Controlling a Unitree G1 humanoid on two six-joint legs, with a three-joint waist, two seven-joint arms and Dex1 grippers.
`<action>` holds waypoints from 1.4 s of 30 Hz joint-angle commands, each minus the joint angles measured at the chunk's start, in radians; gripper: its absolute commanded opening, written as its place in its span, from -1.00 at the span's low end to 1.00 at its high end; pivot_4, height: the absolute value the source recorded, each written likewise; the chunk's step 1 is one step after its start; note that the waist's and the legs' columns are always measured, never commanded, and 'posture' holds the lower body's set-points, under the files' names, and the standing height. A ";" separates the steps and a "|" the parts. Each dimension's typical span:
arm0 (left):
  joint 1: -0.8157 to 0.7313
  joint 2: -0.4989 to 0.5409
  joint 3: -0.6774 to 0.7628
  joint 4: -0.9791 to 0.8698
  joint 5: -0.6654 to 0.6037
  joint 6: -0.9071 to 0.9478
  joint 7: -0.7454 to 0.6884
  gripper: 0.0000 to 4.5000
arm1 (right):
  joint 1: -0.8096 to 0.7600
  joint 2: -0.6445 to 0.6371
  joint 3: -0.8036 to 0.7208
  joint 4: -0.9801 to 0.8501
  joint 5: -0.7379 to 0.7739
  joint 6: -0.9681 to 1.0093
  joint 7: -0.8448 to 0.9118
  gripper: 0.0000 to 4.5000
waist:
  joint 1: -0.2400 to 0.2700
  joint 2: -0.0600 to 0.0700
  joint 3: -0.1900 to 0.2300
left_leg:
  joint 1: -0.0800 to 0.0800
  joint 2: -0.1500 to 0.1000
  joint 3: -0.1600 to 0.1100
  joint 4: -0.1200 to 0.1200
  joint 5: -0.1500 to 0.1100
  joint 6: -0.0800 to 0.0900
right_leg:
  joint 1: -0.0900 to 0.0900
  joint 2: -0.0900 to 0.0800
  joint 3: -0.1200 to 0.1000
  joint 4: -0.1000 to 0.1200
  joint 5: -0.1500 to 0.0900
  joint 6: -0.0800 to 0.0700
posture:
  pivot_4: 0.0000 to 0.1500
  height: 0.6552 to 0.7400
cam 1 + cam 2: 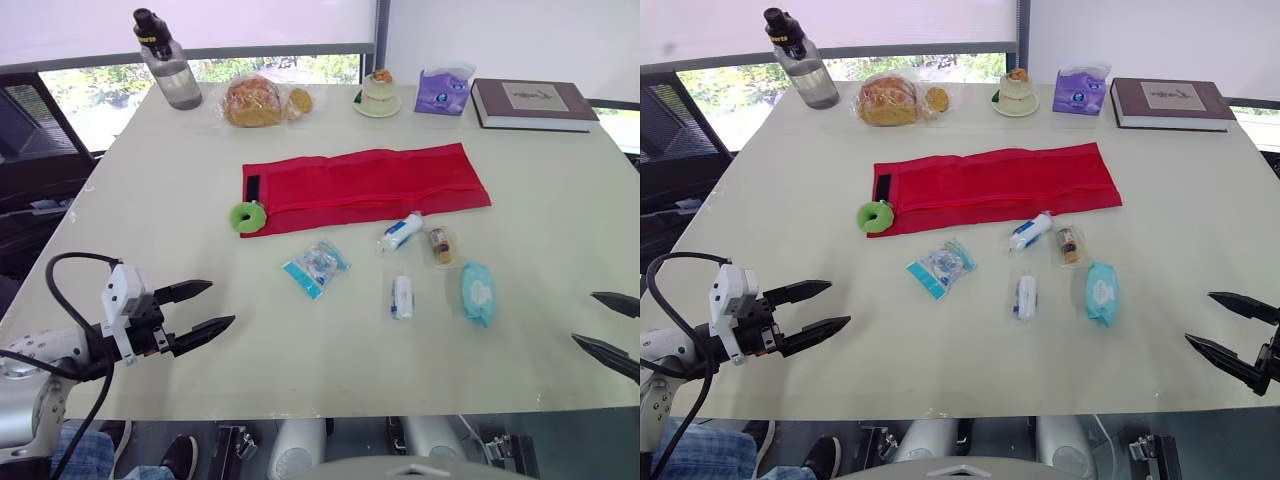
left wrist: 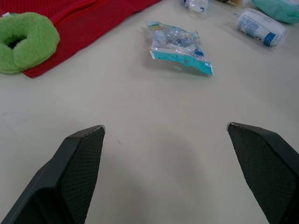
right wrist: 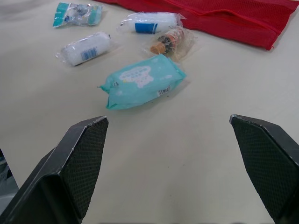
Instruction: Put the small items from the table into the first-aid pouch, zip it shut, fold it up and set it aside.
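The left gripper [image 1: 222, 303] hovers low over the table [image 1: 150, 200] with its two black fingers spread wide and nothing between them. Its forearm comes in from the robot's left and points towards the near left corner of the red pouch [image 1: 370, 185], well short of it. The right gripper [image 1: 1198, 317] is likewise parted and empty, held just above the table off the pouch's near right corner and well apart from it, fingers aimed inward. The red pouch lies flat and unfolded across the middle of the table, its long side running left to right. A zip line runs along its length, though whether the zip is open or closed is hard to make out from here. A green ring [image 1: 248, 217] rests on the pouch's near left corner, overlapping its edge. The other small items lie outside the pouch, on its near side. A white tube [image 1: 402, 232] sits just beside the near edge, with a brown vial [image 1: 439, 245] in clear wrap next to it, to its right. A blue packet [image 1: 316, 267] lies below the pouch's middle, nearer the left gripper. A white roll [image 1: 402, 297] and a teal wipes pack [image 1: 478, 293] lie farther from the pouch, the pack closest to the right gripper. Beyond the pouch's far side stand a water bottle [image 1: 168, 65], a bag of bread [image 1: 258, 100], a cup on a saucer [image 1: 378, 93], a purple tissue pack [image 1: 443, 92] and a book [image 1: 530, 103].
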 commanded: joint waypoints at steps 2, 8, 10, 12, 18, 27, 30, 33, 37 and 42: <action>-0.021 -0.011 0.015 0.003 -0.012 -0.015 0.012 1.00 | -0.015 -0.003 -0.033 0.002 0.003 -0.016 0.009 0.97 | 0.000 0.000 0.000 | 0.000 0.000 0.000 0.000 0.000 0.000 | 0.000 0.000 0.000 0.000 0.000 0.000 | 1.00 1.00; -0.023 -0.012 0.016 0.008 -0.013 -0.007 0.011 1.00 | -0.007 0.002 -0.033 -0.034 0.007 -0.004 0.001 0.97 | 0.000 0.000 0.000 | 0.000 0.000 0.000 0.001 0.000 0.000 | 0.000 0.000 0.000 0.001 0.000 0.000 | 1.00 1.00; -0.030 -0.011 0.011 0.016 -0.011 -0.008 0.009 1.00 | 0.001 0.007 -0.035 -0.045 0.008 -0.004 -0.003 0.97 | 0.000 0.000 0.000 | 0.000 0.000 0.000 0.001 0.000 0.000 | 0.000 0.000 0.000 0.001 0.001 0.001 | 1.00 1.00; -0.036 -0.009 0.006 0.026 -0.009 -0.010 0.004 1.00 | 0.007 0.013 -0.040 -0.055 0.012 -0.003 -0.008 0.97 | 0.000 0.000 0.000 | 0.000 0.000 0.000 0.001 0.000 0.000 | 0.000 0.000 -0.001 0.001 0.001 0.001 | 1.00 1.00; -0.052 -0.004 0.007 0.029 -0.022 0.002 -0.001 1.00 | 0.025 0.020 -0.053 -0.061 0.016 -0.007 -0.007 0.97 | 0.000 0.000 0.000 | 0.001 0.000 0.000 0.002 0.000 0.000 | 0.002 0.000 -0.001 0.001 0.000 0.000 | 1.00 1.00; -0.154 0.010 -0.056 0.051 -0.026 0.091 0.021 1.00 | 0.051 0.051 -0.062 -0.208 0.062 0.040 -0.076 0.97 | 0.002 0.000 0.000 | 0.001 0.000 0.000 0.003 0.000 0.000 | 0.003 0.001 -0.002 0.002 0.001 0.002 | 1.00 1.00; -0.218 0.005 -0.092 0.069 -0.020 0.119 0.030 1.00 | 0.046 0.073 -0.062 -0.313 0.115 0.099 -0.149 0.97 | 0.001 0.000 -0.001 | 0.003 0.000 0.000 0.003 0.000 0.000 | 0.005 0.001 -0.003 0.002 0.001 0.002 | 1.00 1.00; -0.404 0.022 -0.221 0.131 -0.024 0.282 0.024 1.00 | 0.042 0.094 -0.013 -0.511 0.183 0.179 -0.262 0.97 | 0.006 0.001 -0.001 | 0.003 0.000 -0.002 0.004 0.000 0.000 | 0.006 0.001 -0.004 0.002 0.002 0.003 | 1.00 1.00; -0.592 0.000 -0.325 0.263 0.009 0.361 0.015 1.00 | 0.011 0.105 0.046 -0.641 0.215 0.250 -0.373 0.97 | 0.001 0.000 -0.001 | 0.000 0.000 -0.004 0.010 0.000 0.000 | 0.007 0.007 -0.009 0.004 0.002 0.004 | 1.00 1.00; -0.766 -0.040 -0.451 0.398 0.043 0.436 -0.051 1.00 | -0.060 0.099 0.138 -0.728 0.221 0.300 -0.461 0.97 | -0.003 -0.001 -0.001 | -0.001 -0.001 -0.003 0.012 0.000 0.000 | 0.007 0.006 -0.008 0.003 0.003 0.005 | 1.00 1.00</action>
